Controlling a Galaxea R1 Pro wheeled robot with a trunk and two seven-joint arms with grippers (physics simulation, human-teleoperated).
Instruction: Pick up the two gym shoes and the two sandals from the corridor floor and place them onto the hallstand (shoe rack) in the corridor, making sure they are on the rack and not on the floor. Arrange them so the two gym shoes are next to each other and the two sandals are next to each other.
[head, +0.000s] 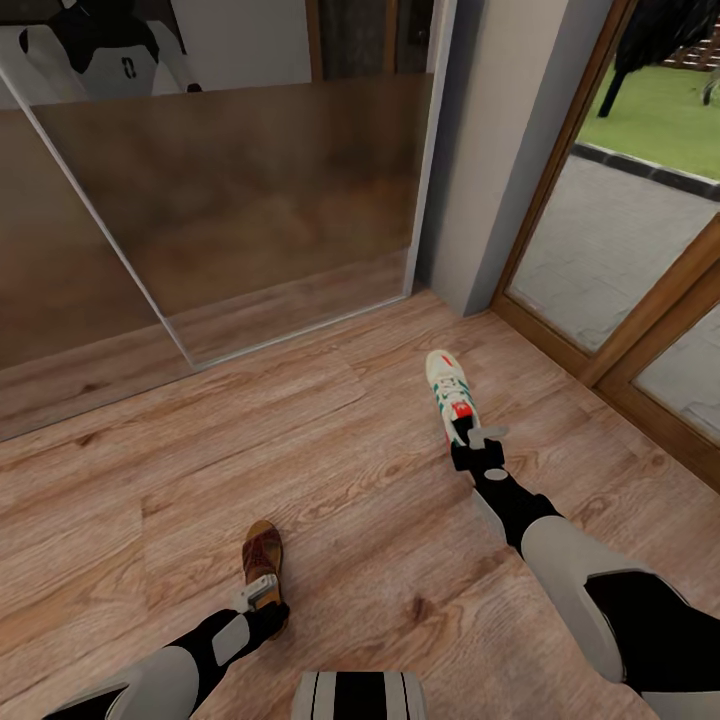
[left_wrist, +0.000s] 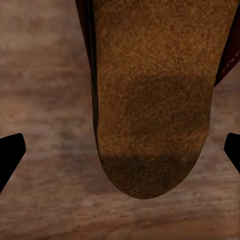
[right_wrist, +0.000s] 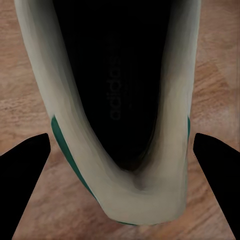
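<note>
Left gripper (head: 262, 592): we see it low at the near end of the sandal, jaws spread; wrist view shows dark fingertips (left_wrist: 11, 152) wide apart either side of the heel, not touching it.
Right gripper (head: 482, 438): at the heel of the gym shoe, jaws spread; fingertips (right_wrist: 30, 170) flank the heel opening, contact not clear.
Sandal (head: 263, 553): brown, flat on the corridor floor (head: 330, 470), near left, toe pointing far.
Gym shoe (head: 449, 388): white with green stripes and red patch, on the floor right of centre, toe pointing far, well apart from the sandal.
Background: we note a mirrored sliding panel (head: 230, 200) far left, glass door (head: 620, 240) far right.
</note>
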